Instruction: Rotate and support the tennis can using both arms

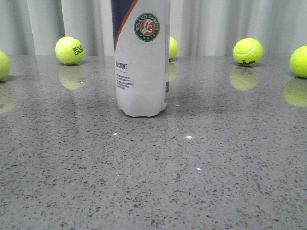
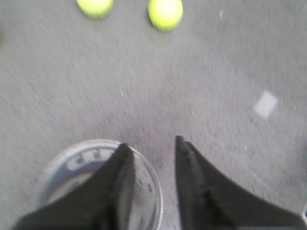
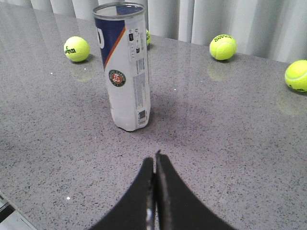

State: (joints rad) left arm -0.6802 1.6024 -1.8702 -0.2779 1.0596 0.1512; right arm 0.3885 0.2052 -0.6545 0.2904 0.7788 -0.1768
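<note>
The tennis can (image 1: 142, 57) stands upright on the grey speckled table, white with a navy section, an orange stripe and the round Roland Garros badge. It also shows in the right wrist view (image 3: 123, 67), with its silver rim on top. My left gripper (image 2: 152, 143) is open and looks down at a slant; one finger lies over the can's round top (image 2: 144, 191), the other beside it over bare table. My right gripper (image 3: 154, 160) is shut and empty, well above the table, a short way from the can. Neither gripper shows in the front view.
Several yellow-green tennis balls lie along the back by the curtain: one at the left (image 1: 69, 50), one at the right (image 1: 247, 51), one at the far right edge (image 1: 300, 61). Two balls (image 2: 165, 13) show beyond the left gripper. The table edge (image 3: 9, 215) is near the right gripper.
</note>
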